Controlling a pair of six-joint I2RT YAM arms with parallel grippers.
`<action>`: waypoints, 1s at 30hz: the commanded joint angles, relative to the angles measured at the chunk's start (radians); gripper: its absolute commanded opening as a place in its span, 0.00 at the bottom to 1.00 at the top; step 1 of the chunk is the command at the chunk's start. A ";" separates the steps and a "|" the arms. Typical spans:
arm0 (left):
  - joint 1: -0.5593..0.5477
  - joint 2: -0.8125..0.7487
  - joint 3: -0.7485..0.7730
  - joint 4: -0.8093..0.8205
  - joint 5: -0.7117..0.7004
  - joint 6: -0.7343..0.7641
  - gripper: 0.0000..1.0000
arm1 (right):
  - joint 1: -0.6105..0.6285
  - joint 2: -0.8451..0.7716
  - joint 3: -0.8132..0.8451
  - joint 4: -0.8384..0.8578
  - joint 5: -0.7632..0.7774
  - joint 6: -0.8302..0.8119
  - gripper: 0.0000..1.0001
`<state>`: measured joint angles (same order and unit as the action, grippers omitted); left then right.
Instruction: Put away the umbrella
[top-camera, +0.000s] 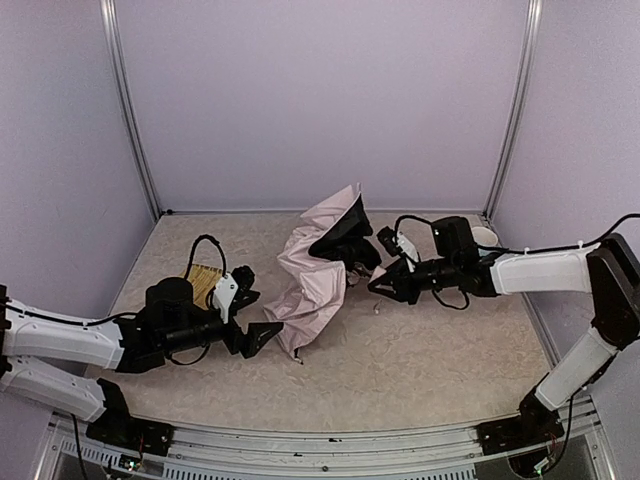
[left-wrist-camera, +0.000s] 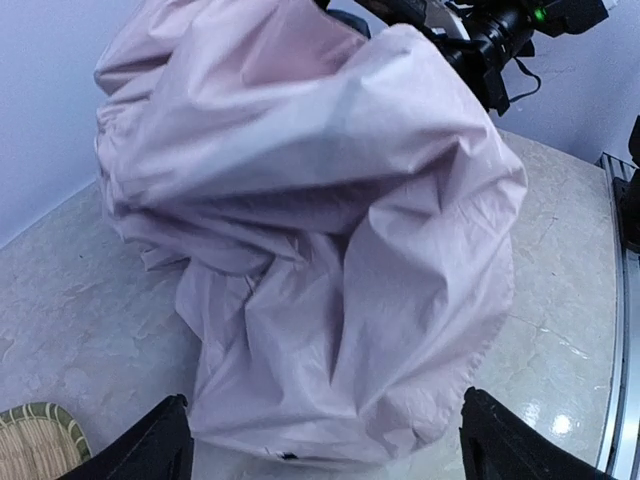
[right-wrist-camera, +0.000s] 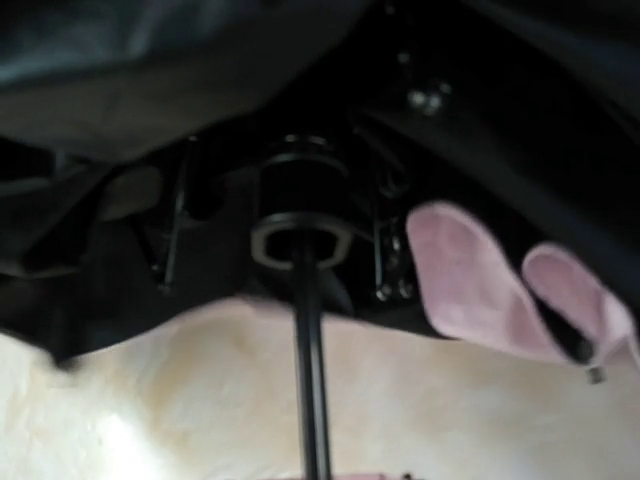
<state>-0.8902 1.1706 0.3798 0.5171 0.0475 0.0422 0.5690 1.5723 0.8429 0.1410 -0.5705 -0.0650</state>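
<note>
Left end effector (top-camera: 262, 335) is released: the fingers (left-wrist-camera: 150, 450) stand wide apart with nothing gripped, well above the table (top-camera: 420, 370), right at the near hem of the umbrella (top-camera: 315, 275). The pink cloth bulges just ahead of the gap, touching or nearly so.

The umbrella sits mid-table between your two arms, half collapsed. The crumpled pink cloth drapes toward the left arm and the black underside faces the right arm. A woven tray (top-camera: 205, 280) lies behind the left wrist, apart from the umbrella.

Right end effector (top-camera: 385, 287) is at the open mouth of the umbrella. Its wrist view looks straight up the black shaft (right-wrist-camera: 310, 380) to the sliding collar (right-wrist-camera: 300, 235), with the pink strap (right-wrist-camera: 470, 290) hanging to the right. Its own fingers aren't in that view and the top view is dark on dark, so I can't tell whether it's clenched on the shaft or only beside it.

My read is that the step is gathering the cloth so the thing can be folded shut, and it's early yet. To do it well:
- Get the right side firmly on the shaft first, or the whole umbrella will probably slide.
- With the left, go in deeper than the hem. The thin cloth will likely slip or bunch, so try to catch a rib with the fold.
- Press the bundle in toward the shaft, not down into the table.
- Keep the strap free for wrapping.
</note>
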 joint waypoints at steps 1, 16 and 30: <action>0.011 0.010 -0.013 0.052 -0.033 -0.005 0.93 | -0.044 -0.107 0.073 -0.013 -0.149 -0.058 0.00; 0.106 0.356 0.160 0.201 0.000 0.079 0.89 | -0.044 -0.268 0.204 -0.247 -0.291 -0.178 0.00; 0.185 0.616 0.436 0.250 0.339 -0.037 0.46 | 0.119 -0.367 0.013 -0.230 -0.028 -0.341 0.00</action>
<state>-0.7307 1.7229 0.7631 0.7315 0.2947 0.0769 0.6189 1.2369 0.9195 -0.1482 -0.7219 -0.3298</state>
